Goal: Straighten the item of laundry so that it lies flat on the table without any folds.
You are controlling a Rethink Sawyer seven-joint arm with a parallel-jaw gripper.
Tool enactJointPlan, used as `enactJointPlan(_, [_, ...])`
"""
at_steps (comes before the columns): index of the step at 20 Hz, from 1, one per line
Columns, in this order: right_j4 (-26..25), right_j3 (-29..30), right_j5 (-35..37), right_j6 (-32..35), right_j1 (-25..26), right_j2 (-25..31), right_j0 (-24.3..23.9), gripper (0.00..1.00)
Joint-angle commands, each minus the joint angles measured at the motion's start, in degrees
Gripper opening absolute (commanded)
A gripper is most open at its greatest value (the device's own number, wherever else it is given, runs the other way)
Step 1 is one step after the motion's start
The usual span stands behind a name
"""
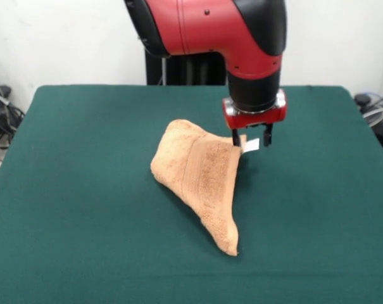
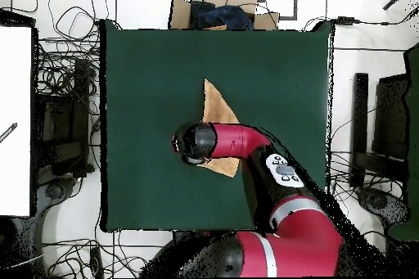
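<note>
Soft and floppy, the towel (image 1: 200,174) sits folded mid-table (image 1: 83,209) with one corner by your open gripper (image 1: 252,140), so it should feel light; hold it by that corner near the white tag (image 1: 251,145).

Front view: camera across the table (image 1: 64,209), facing the robot, fairly close. Overhead view: straight down, farther off. Both cover the table.
</note>
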Motion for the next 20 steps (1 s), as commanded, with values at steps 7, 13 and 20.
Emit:
enactJointPlan(7, [-5.9, -2.58, -3.25, 3.56, 0.88, -3.6, 0.73, 0.0])
enactJointPlan(13, [-6.48, -2.82, -4.55, 4.79, 0.65, -4.12, 1.13, 0.0])
enactJointPlan(20, [-6.26, -1.86, -4.73, 5.39, -0.15, -4.32, 1.26, 1.0])
